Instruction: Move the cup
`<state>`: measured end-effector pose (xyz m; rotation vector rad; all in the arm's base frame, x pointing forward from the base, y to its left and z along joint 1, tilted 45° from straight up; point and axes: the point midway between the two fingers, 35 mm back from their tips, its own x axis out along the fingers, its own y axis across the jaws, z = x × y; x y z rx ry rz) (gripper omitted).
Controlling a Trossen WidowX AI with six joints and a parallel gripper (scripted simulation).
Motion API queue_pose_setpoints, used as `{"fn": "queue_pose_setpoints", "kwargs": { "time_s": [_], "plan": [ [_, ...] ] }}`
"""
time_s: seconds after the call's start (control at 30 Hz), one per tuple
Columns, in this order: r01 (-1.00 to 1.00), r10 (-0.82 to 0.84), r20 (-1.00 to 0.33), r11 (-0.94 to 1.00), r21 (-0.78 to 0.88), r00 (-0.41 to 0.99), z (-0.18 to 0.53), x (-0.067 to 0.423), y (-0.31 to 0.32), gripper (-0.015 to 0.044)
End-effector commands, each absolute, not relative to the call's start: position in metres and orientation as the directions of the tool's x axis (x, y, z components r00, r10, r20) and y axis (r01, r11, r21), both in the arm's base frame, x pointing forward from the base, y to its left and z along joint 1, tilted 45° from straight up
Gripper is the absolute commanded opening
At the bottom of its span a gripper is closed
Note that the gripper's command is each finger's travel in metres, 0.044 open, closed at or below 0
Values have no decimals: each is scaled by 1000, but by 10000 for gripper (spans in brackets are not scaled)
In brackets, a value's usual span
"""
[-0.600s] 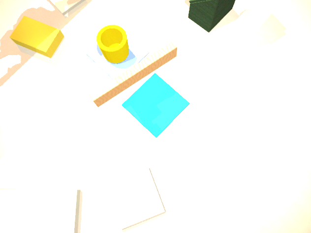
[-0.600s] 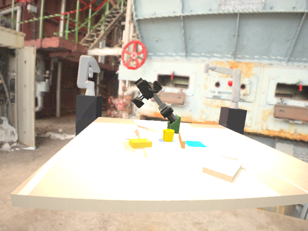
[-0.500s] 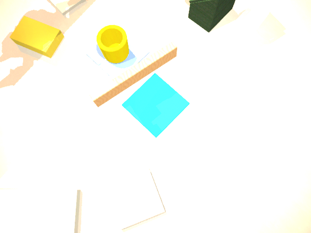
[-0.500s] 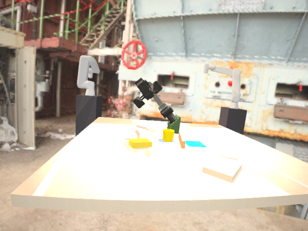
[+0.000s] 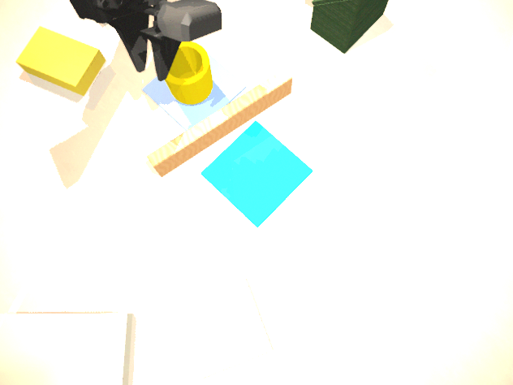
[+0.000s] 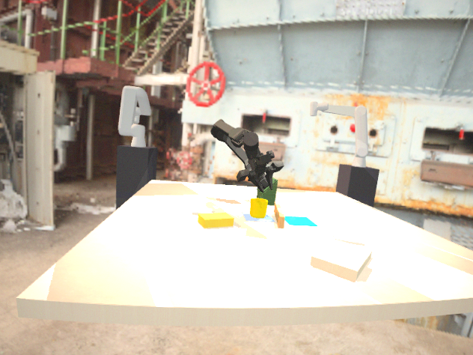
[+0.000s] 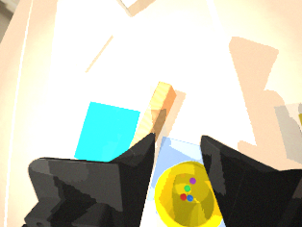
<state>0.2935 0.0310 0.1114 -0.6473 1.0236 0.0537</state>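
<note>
Pincer [image 7: 178, 144] open, empty, above yellow cup [image 5: 189, 73]; wooden bar [image 5: 223, 124] just beyond, cyan pad [image 5: 256, 174] behind it.

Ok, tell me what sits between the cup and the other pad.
A low wooden bar lies across the direct line from the yellow cup on the pale blue pad to the cyan pad. Nothing visible blocks the gripper above the cup.

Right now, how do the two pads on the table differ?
The pale blue pad has the yellow cup standing on it; the cyan pad carries nothing. The pale blue pad looks washed out, the cyan pad vivid. They lie on opposite sides of the wooden bar. Both are flat squares.
</note>
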Motion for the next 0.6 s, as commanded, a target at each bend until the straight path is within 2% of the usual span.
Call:
{"fn": "queue_pose_setpoints", "kwargs": {
  "time_s": [0.0,0.1,0.57],
  "plan": [
    [-811,-600,-775,344,-474,199,83,243,20,167],
    [-902,-689,-709,197,-384,151,86,229,15,167],
    [-902,-689,-709,197,-384,151,85,229,13,167]
  ]
}}
